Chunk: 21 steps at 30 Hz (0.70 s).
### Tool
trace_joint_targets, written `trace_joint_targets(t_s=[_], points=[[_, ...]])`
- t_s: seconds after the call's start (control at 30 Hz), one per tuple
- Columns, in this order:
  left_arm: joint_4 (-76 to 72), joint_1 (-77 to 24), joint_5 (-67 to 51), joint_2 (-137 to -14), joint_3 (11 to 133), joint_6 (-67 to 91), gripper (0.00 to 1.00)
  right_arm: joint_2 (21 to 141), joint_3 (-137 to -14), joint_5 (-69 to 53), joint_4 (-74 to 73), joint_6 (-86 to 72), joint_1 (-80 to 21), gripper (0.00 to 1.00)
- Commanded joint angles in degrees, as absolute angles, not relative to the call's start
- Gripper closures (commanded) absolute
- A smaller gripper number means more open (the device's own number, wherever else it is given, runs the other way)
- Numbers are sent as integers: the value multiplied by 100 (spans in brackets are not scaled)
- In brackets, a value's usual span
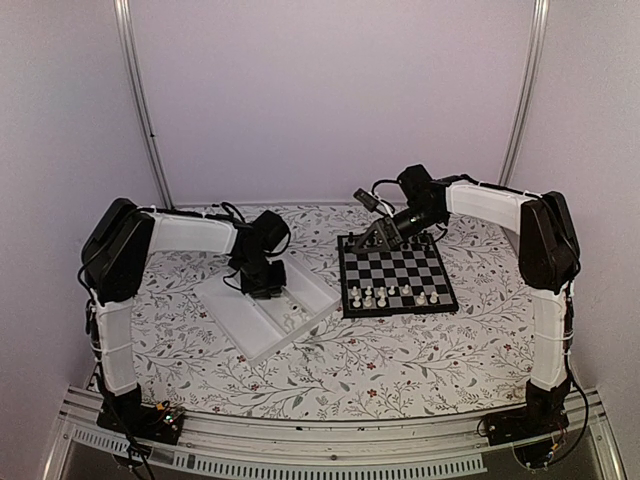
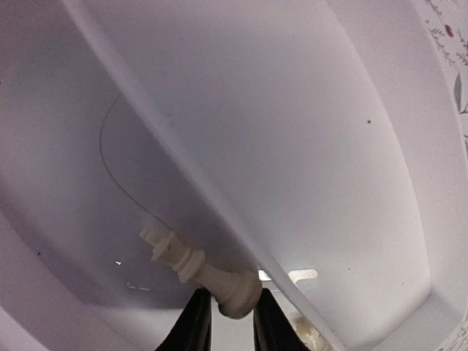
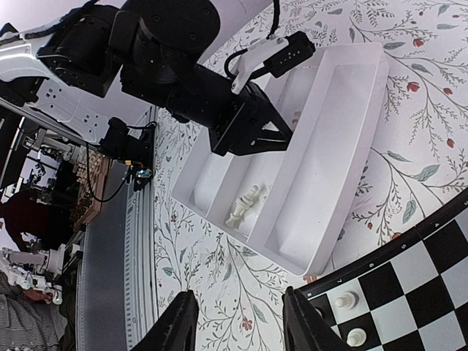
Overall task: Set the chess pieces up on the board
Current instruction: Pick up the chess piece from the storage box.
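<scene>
A white chess piece (image 2: 208,272) with a crowned top lies on its side in the white tray (image 2: 219,183). Its round base sits between the fingers of my left gripper (image 2: 232,322), and both fingers are closing around it. From above, the left gripper (image 1: 263,285) reaches down into the tray (image 1: 250,322). The board (image 1: 397,262) stands to the right, with several white pieces (image 1: 385,295) on its near rows. My right gripper (image 1: 372,240) hovers at the board's far left corner. In the right wrist view it (image 3: 241,322) is open and empty above the tablecloth.
Two more white pieces (image 3: 245,205) lie in the tray's middle compartment (image 3: 292,168). A further pale piece (image 2: 311,338) shows on the same side of the divider wall. The board's corner (image 3: 409,292) carries white pawns (image 3: 344,300). A floral cloth covers the table (image 1: 330,370).
</scene>
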<state>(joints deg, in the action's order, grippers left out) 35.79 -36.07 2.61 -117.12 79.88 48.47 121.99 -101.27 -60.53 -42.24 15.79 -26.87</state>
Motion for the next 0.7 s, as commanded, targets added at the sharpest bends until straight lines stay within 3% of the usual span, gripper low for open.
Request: trace_joint_targets(t_s=[0.0,0.67], points=[[3800,-3511,552,-12180,8075,4312,80,12119,-10072,-6196,-4197,1627,-2643,57],[4231,-3302,539,-11776,8408,2910,91,12192,-10038,-6206,-4176,1556,-2641,58]])
